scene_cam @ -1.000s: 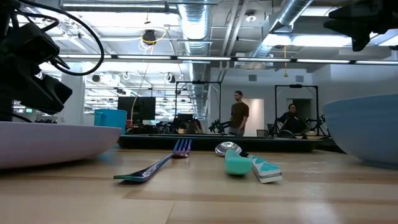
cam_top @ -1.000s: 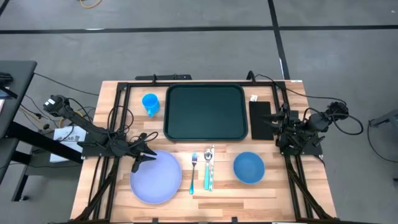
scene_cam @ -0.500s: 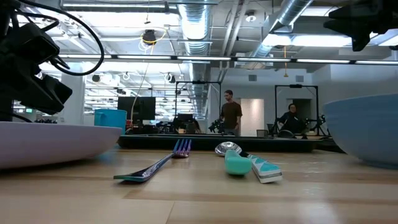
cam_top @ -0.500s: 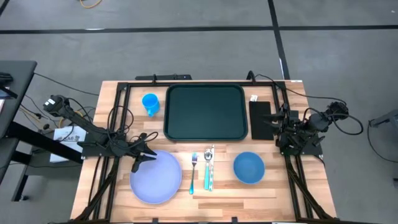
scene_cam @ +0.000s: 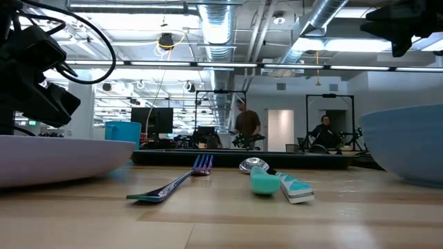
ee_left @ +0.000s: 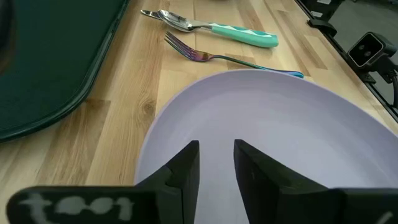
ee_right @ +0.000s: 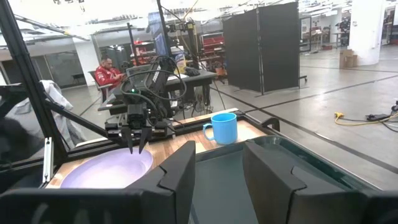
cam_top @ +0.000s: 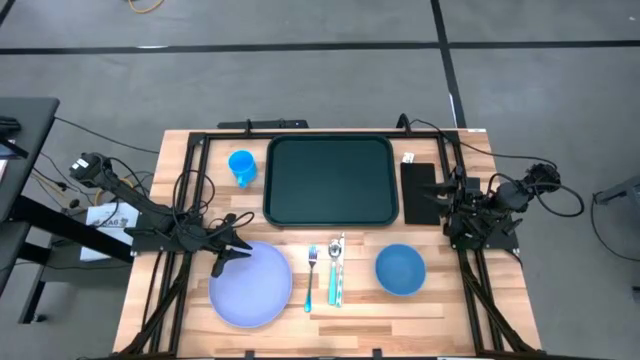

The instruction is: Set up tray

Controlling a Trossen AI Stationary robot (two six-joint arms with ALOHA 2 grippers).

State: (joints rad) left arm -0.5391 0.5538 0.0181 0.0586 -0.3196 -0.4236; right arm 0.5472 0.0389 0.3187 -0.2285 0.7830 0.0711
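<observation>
Left gripper (cam_top: 236, 248) poised over the far-left rim of the plate (cam_top: 250, 285), fingers (ee_left: 186, 174) slightly parted, gripping nothing. Tray (cam_top: 331, 180) bare at the worktop's (cam_top: 360, 300) far middle, long axis left-right, beyond and right of those fingers. Right gripper (cam_top: 447, 190) waiting past the tray's right end, parted, empty.

Overhead, table-level, two wrist views

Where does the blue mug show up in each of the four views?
High view: the blue mug stands on the table just left of the tray.
Low view: left of centre in the background, behind the rim of the lavender plate.
Left wrist view: not in it.
Right wrist view: mid-picture, at the tray's far side, handle on its left.
Shared landmark: the lavender plate, seen in all four views.
</observation>
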